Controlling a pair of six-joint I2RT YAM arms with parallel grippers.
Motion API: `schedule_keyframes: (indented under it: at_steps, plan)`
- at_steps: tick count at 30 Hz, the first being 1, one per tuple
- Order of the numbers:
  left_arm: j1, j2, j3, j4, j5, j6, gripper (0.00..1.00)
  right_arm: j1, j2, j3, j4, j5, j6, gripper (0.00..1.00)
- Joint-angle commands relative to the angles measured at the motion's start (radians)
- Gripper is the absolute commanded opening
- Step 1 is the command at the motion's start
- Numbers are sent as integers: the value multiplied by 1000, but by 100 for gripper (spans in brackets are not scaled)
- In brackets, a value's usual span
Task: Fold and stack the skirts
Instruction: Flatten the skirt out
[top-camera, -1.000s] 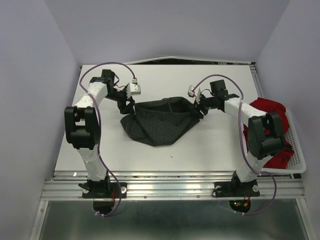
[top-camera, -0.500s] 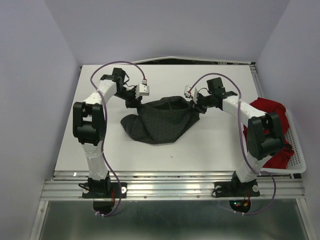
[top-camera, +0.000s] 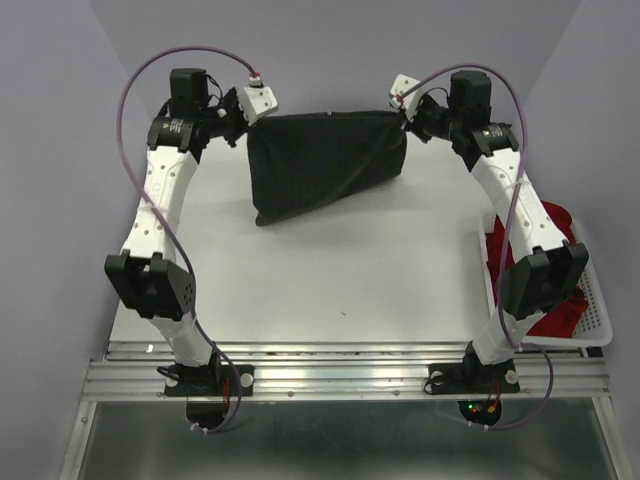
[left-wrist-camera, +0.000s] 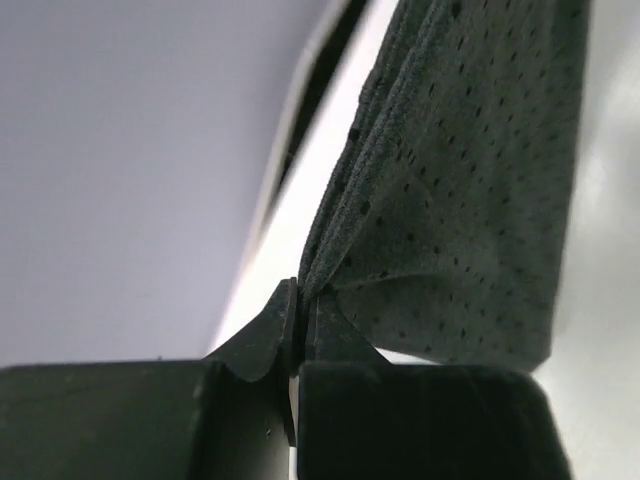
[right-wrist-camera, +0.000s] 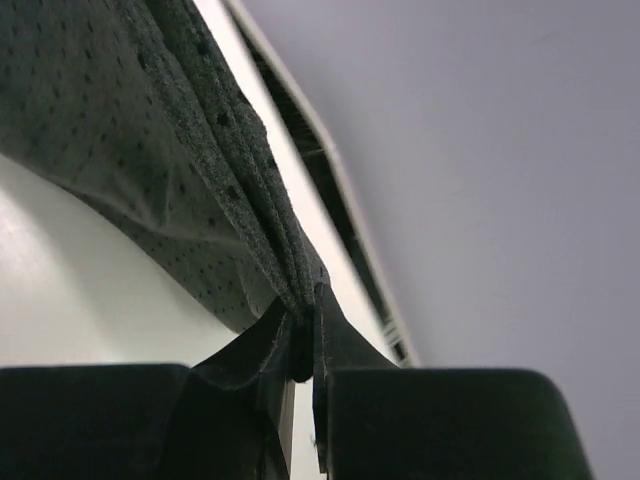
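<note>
I'm holding grey skirt (top-camera: 325, 160) stretched over far tabletop (top-camera: 330, 285) | left claw (top-camera: 247, 120), right claw (top-camera: 403, 115) both clamped on its top corners | top edge running left-right between claws, hem hanging down | red skirt (top-camera: 568, 225) sitting in basket (top-camera: 598, 300), right

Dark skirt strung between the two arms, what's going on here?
Both arms hold the dark grey dotted skirt up by its top corners: the left gripper is shut on one corner and the right gripper on the other. The skirt is stretched wide over the far side of the table and hangs down flat. The red skirt lies bunched in the white basket at the right edge. Nothing is folded or stacked yet.
</note>
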Motion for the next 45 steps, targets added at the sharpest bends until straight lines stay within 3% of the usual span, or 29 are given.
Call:
schedule_keyframes:
  at_steps: [1, 5, 9, 13, 18, 23, 27, 30, 34, 36, 37, 38, 40, 45]
  plan:
    - [36, -226, -26, 160, -256, -78, 0, -37, -53, 87, -88, 195, -120, 1]
    - [33, -387, -205, 174, -271, -83, 0, -37, -154, 9, -98, 225, -151, 1]
    - [33, -535, -404, 342, -329, -161, 0, -37, -193, -1, -96, 257, -126, 1]
    - [33, -521, -394, 385, -376, -207, 0, -37, -147, 76, -89, 294, -108, 1]
    - [33, -383, -253, 361, -409, -296, 0, -37, -48, 156, -82, 272, -85, 1]
    - [23, -179, -114, 361, -357, -347, 0, -37, 135, 246, 12, 303, -66, 1]
    - [22, 31, 95, 364, -409, -391, 0, -37, 356, 525, 66, 344, -26, 1]
    - [22, 216, 440, 355, -495, -417, 0, -37, 520, 748, 153, 392, -32, 1]
    - [22, 339, 621, 455, -598, -436, 0, -37, 536, 702, 450, 470, -17, 1]
    - [26, 287, 539, 636, -629, -463, 0, -55, 519, 676, 603, 493, 39, 1]
    - [31, 231, 347, 746, -609, -475, 0, -64, 493, 665, 628, 495, 78, 1]
    - [31, 202, 345, 773, -609, -475, 0, -64, 493, 644, 629, 485, 78, 1]
    - [28, 160, 181, 795, -519, -419, 0, -64, 430, 552, 648, 450, 81, 1]
    - [22, 83, -111, 819, -456, -339, 0, -60, 286, 37, 572, 193, -20, 1]
